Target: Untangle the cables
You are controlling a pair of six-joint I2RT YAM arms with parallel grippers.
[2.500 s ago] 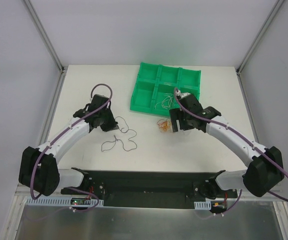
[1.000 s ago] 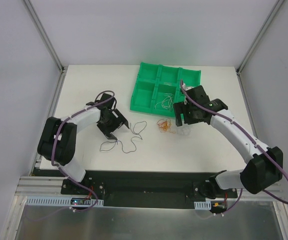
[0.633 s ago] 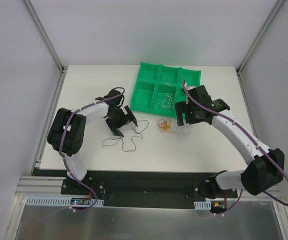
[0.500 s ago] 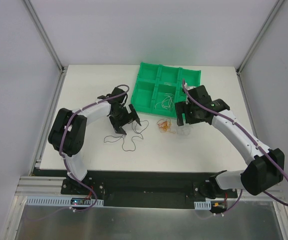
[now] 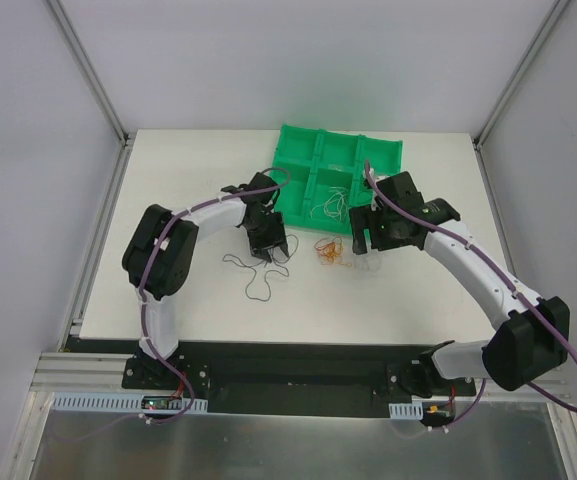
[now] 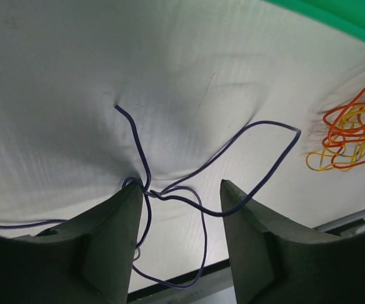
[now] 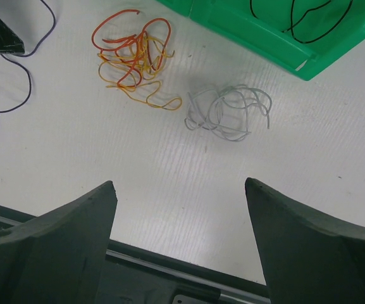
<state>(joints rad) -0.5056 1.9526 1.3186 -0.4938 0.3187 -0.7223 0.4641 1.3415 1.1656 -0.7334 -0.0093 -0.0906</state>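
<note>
Top external view: green tray (image 5: pixel 290 140) sits at the far side of the table (image 5: pixel 168 180), right of centre, divided into compartments. I see a few thin wires (image 5: pixel 330 205) in its near middle compartment; the other compartments look bare from here. On the right wrist camera a black wire (image 7: pixel 296 19) lies curled inside the tray (image 7: pixel 245 31).

Left arm: elbow folded up on the left, forearm stretched rightward, wrist pointing down just beside the tray's near left corner. Left gripper (image 5: pixel 266 243) is low over the table. On its wrist camera the left gripper (image 6: pixel 181 187) has its jaws partly apart, straddling the crossing of the dark wire (image 6: pixel 149 190); I cannot tell whether either finger touches it.

Right arm: arcs in from the near right, with the right gripper (image 5: pixel 368 240) hovering beside the tray's near edge. Right gripper (image 7: pixel 179 187) spread wide, nothing between the fingers.

Dark wire (image 5: pixel 258 285) lies flat on the table, sprawled mostly left to right, with one loop trailing toward the near edge. Red-and-orange bundle (image 7: pixel 135 60) lies between the two grippers, its long axis on a diagonal in the right wrist view. White bundle (image 7: pixel 229 114) lies just beside it, apart from it, wider than it is tall.
</note>
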